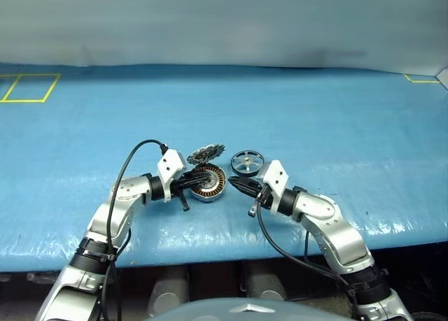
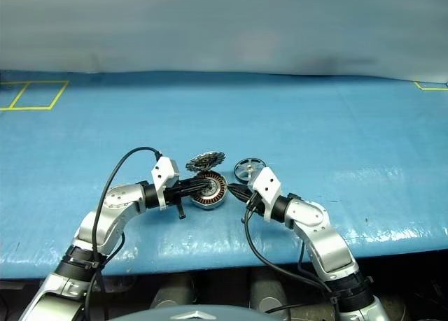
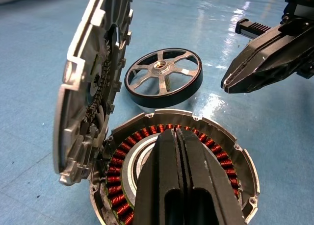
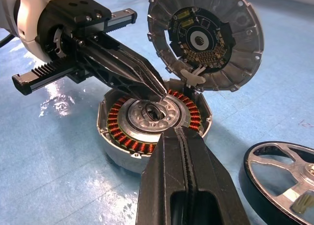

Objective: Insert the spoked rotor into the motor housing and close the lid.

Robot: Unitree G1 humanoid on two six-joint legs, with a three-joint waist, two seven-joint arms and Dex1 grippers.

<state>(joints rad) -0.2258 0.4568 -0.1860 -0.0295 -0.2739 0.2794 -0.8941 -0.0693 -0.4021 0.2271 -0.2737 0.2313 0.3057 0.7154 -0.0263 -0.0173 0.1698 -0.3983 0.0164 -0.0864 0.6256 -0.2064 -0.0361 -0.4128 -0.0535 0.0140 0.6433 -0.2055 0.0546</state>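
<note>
The motor housing point(image 1: 215, 189) sits open on the blue table, its copper windings point(image 4: 122, 137) ringing a pale hub. The lid point(image 1: 206, 153) stands nearly upright at the housing's far rim, with its toothed, circuit-bearing face point(image 4: 206, 38) turned toward the housing. The spoked rotor point(image 1: 247, 163) lies flat just right of the housing, apart from it. My left gripper point(image 4: 158, 95) is shut, tips over the hub's centre with nothing between them. Just outside the housing's near-right rim, my right gripper point(image 4: 179, 132) is shut and empty.
The blue sheet point(image 1: 315, 125) covers the whole table, whose front edge point(image 1: 231, 254) runs close below the arms. Yellow tape marks lie at the far left point(image 1: 28, 88) and far right point(image 1: 420, 78). A black cable point(image 1: 133, 157) loops above my left arm.
</note>
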